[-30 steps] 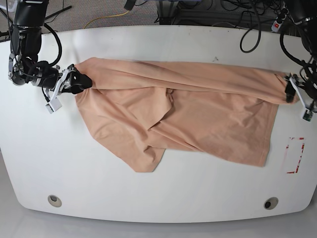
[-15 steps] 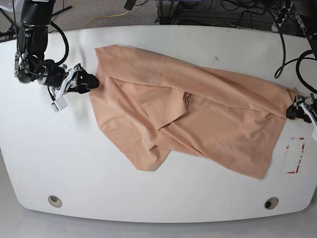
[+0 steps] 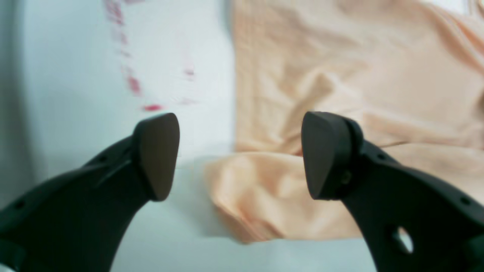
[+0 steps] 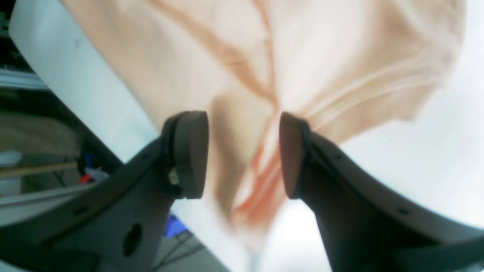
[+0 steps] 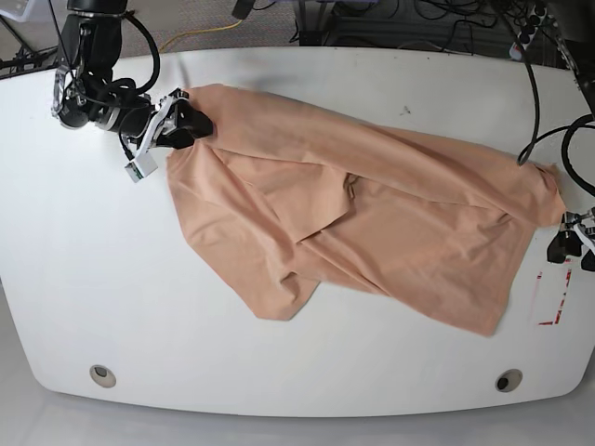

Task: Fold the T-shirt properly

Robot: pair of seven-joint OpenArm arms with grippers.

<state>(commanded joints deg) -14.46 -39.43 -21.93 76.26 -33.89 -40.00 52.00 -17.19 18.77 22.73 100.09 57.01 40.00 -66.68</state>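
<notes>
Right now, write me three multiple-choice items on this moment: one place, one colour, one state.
1. In the base view, the red marks lie near which table corner?
A) upper left
B) lower right
C) upper right

2. What colour is the T-shirt?
A) peach-pink
B) green
C) navy

3. How is the left gripper?
A) shut on the cloth
B) out of view
C) open

Key:
1 B: they show at the right side, above the lower-right round fitting.
2 A: its cloth is peach-pink in the base view.
3 C: its fingertips stand wide apart in the left wrist view.
</notes>
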